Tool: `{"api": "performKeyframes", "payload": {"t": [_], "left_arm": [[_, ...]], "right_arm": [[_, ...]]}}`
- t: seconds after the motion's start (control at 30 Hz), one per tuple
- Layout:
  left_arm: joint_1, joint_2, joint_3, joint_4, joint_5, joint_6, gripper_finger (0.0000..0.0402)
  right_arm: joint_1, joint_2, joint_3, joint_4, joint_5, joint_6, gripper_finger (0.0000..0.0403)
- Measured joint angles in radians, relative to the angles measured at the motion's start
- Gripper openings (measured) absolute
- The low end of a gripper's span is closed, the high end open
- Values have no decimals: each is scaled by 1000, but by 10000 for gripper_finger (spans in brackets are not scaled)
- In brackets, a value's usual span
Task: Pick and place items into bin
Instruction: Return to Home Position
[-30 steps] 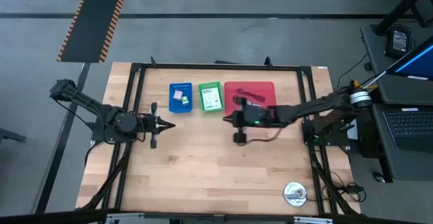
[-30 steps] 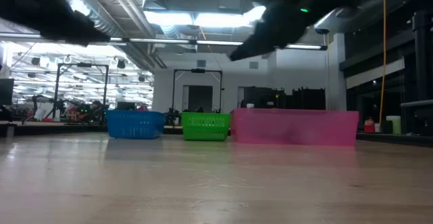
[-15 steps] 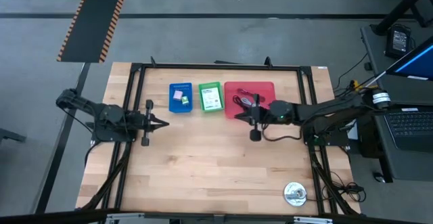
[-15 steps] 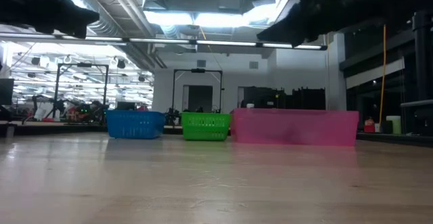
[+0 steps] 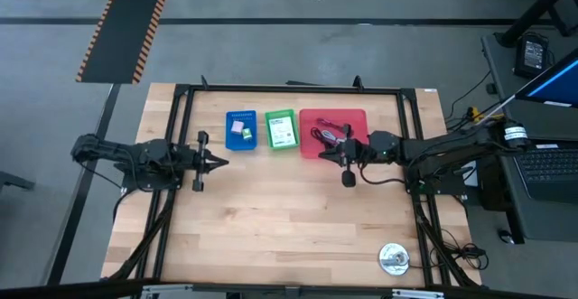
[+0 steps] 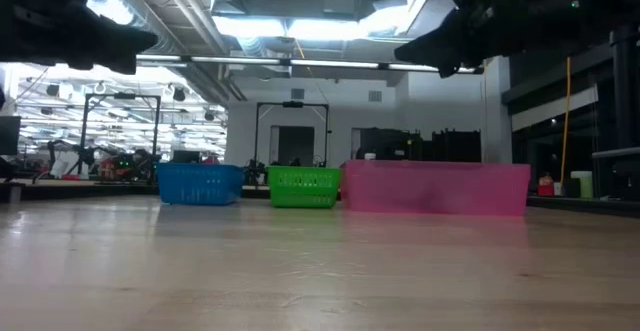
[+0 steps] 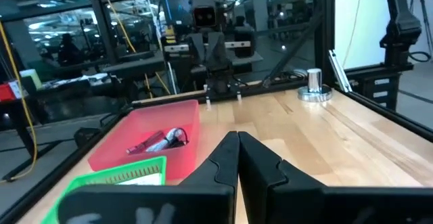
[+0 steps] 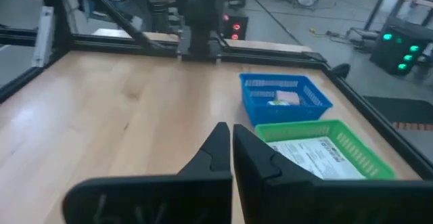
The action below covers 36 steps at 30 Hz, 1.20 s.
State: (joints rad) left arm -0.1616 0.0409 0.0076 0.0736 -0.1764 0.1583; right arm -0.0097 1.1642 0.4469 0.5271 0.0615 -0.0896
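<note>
A: Red bin (image 5: pixel 332 116), far side of the table (image 5: pixel 271 236), right end of a row of three. Inside is a dark maroon cable (image 5: pixel 327 135), a loose tangle with a pale bit among it.

B: Green bin (image 5: pixel 281 115) in the middle holds a white printed card (image 5: pixel 283 133), lying flat and nearly filling the floor. Blue bin (image 5: pixel 241 115) at the left end holds a small pink-white piece (image 5: pixel 237 126) with a tiny green piece (image 5: pixel 246 136) just beside it.

A: Fingers?

B: Left gripper (image 5: pixel 219 163) hangs above bare wood, left of the blue bin and nearer the front. Its fingers (image 7: pixel 226 158) are pressed together with no gap and nothing between them.

A: Right gripper (image 5: pixel 320 153) is the same: tips meet, holding nothing. It sits over the red bin's near edge, clear of the cable as far as I can tell.

B: Headings?

A: The card's long axis runs front to back, along the green bin. The cable stretches slantwise across the red bin; I cannot tell which end is the plug. The two grippers point at each other across the table.
</note>
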Motion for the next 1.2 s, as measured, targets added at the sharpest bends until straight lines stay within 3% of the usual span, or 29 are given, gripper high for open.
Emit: {"api": "performKeyframes", "payload": {"t": [0.2,0.57,0.87,1.2], "left_arm": [[120,0,0,9,134,1,3],[339,0,0,-35,280,-15,3],[452,1,0,-44,272,-16,3],[534,1,0,-54,209,-59,3]], "right_arm": [[-43,-29,0,-11,-118,-1,0],[-87,-167,-3,-174,-151,0,0],[-87,-253,-207,60,-107,32,0],[-112,-371,-373,147,-97,60,0]]}}
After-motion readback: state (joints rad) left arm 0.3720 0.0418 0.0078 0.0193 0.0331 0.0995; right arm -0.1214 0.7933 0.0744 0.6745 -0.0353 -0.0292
